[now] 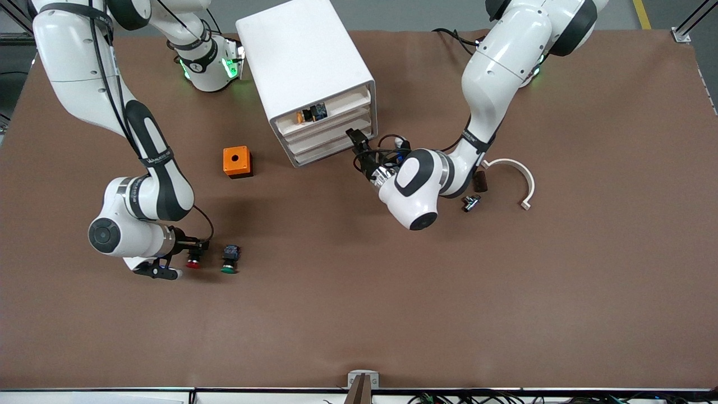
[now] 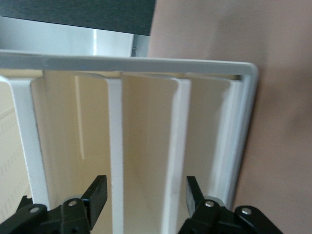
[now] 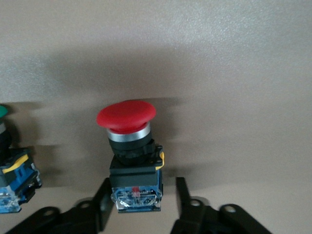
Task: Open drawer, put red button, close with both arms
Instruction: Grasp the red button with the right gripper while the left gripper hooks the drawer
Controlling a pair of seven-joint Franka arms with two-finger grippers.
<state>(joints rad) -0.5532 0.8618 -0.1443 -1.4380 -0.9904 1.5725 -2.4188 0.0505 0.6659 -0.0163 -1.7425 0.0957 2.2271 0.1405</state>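
Orange cube with a round hole in its top, resting on the brown table toward the right arm's end. Green-capped button lying nearer the front camera than that cube. Toward the left arm's end, a white curved bracket, a small dark block and a small metal part close together.

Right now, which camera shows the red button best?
The right wrist view: the red button stands mid-frame, cap, collar and blue-black body clear, between the right gripper fingers. The front view shows it only small at that gripper, beside the green button. The left wrist view shows only the cabinet.
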